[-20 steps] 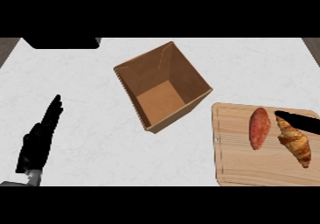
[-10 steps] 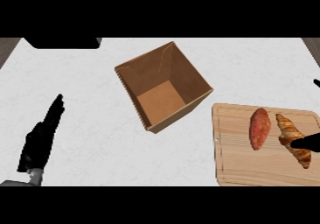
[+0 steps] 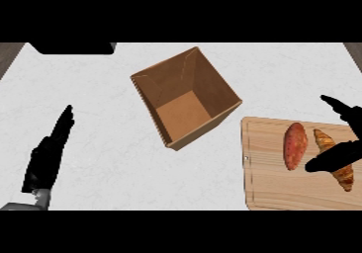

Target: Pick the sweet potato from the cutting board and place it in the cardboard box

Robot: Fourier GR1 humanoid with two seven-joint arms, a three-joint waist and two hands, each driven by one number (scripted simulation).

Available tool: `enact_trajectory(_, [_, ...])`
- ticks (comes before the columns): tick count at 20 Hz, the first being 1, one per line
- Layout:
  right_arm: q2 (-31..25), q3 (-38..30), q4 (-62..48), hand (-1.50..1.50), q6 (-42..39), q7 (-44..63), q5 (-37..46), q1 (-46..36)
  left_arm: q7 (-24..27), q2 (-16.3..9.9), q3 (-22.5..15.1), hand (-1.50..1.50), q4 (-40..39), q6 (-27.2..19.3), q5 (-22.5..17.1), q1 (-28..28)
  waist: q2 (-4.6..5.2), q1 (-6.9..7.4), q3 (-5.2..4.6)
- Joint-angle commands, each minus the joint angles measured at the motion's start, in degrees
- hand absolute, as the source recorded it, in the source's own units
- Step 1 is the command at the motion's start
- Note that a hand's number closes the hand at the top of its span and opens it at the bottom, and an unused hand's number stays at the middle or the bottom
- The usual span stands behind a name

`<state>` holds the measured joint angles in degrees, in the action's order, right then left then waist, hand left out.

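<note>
1. The right hand [image 3: 343, 154] shows at the view's right edge, over the board [image 3: 275, 190]. Its thumb and fingers are spread wide apart and hold nothing.
2. One dark part of that hand lies across the croissant [image 3: 336, 160]; another [image 3: 347, 111] points up and left above the board's far edge, over the counter [image 3: 104, 99].
3. The sweet potato [image 3: 295, 146] lies on the board, just left of the croissant and of the hand. Whether the hand touches it cannot be told.
4. The sweet potato stands lengthwise, at an angle to the croissant, in the board's upper half.
5. The box [image 3: 185, 96] sits open on the counter, up and left of the board, one corner near the board's upper left corner. Its inside shows only bare brown floor.
6. The left hand [image 3: 49, 153] rests at the view's lower left, fingers straight and pointing up, well apart from box and board.
7. A black shape [image 3: 73, 48] lies at the counter's far left edge.
</note>
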<state>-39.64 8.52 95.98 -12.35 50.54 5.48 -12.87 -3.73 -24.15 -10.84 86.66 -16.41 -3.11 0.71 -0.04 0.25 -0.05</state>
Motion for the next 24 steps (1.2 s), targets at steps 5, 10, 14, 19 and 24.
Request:
enact_trajectory(5, [7.8,2.5,-2.0,-1.5,0.0,4.1,9.1,0.2,-3.7,1.8,1.9,0.0,2.4,1.8,2.8,0.8,-0.01,0.04,0.06])
enact_trajectory(10, [10.4,0.8,-5.2,-1.5,-1.4,2.0,12.0,1.0,3.2,3.1,5.7,0.0,-4.4,5.1,2.6,0.9,0.08,-0.08,0.04])
enact_trajectory(14, [10.0,-3.3,-2.1,-1.5,-6.3,3.3,10.8,1.6,-0.3,6.7,2.6,0.0,2.4,2.8,7.8,-2.8,-0.01,-0.1,0.05])
enact_trajectory(19, [14.3,-4.3,-6.7,-1.5,-6.0,-1.0,15.6,1.1,-3.3,7.0,5.9,0.0,2.9,6.3,8.2,-0.8,0.03,-0.1,0.05])
enact_trajectory(24, [16.5,-5.8,-5.4,-1.5,-7.1,-1.5,18.8,1.6,-1.3,9.0,7.4,0.0,2.6,7.6,9.8,-2.0,0.01,-0.13,0.05])
